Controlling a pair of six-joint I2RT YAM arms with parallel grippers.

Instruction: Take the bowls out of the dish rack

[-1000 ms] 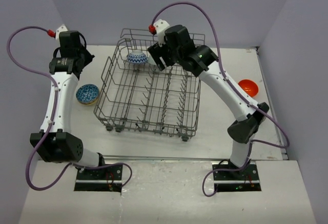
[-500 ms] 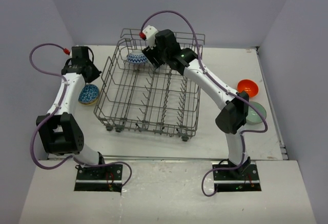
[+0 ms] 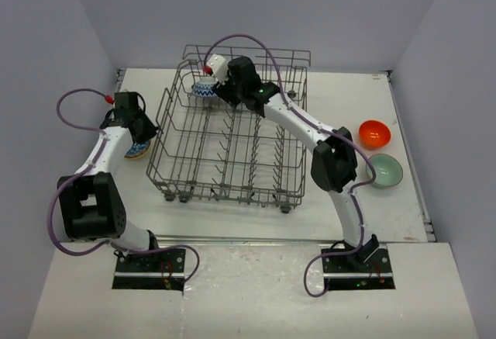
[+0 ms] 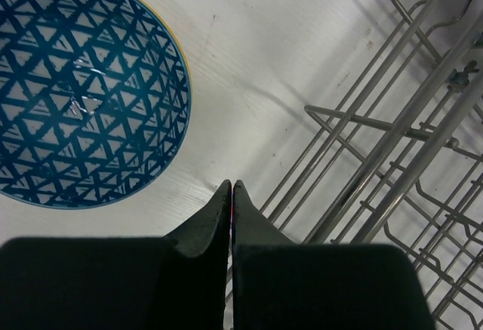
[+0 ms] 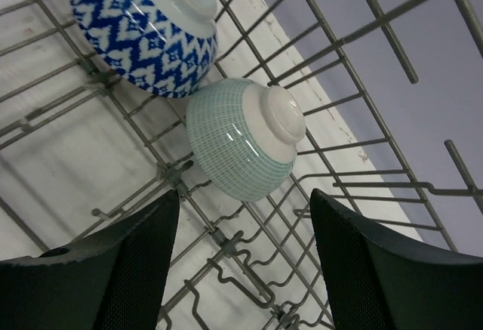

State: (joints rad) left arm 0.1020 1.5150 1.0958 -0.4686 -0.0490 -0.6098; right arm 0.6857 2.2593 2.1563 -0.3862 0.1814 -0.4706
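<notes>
1. The right claw [image 5: 243, 217] is held apart, empty; a pale green bowl [image 5: 241, 145] is seen overturned in the dish rack [image 3: 225, 149], just ahead of it.
2. The left claw [image 4: 230, 190] is pressed together; a blue-patterned bowl [image 4: 83, 88] is seen on the table [image 4: 264, 43], ahead-left.

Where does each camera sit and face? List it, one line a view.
Top: above and behind the bases, looking down on the table and rack; both arms show.
Left wrist: low over the table, facing down at a lattice bowl beside the rack; shut jaws show.
Right wrist: over the rack's far corner, facing a zigzag bowl and mint bowl, both upside down; open jaws show.
Shared: top and right wrist both show the zigzag bowl.
</notes>
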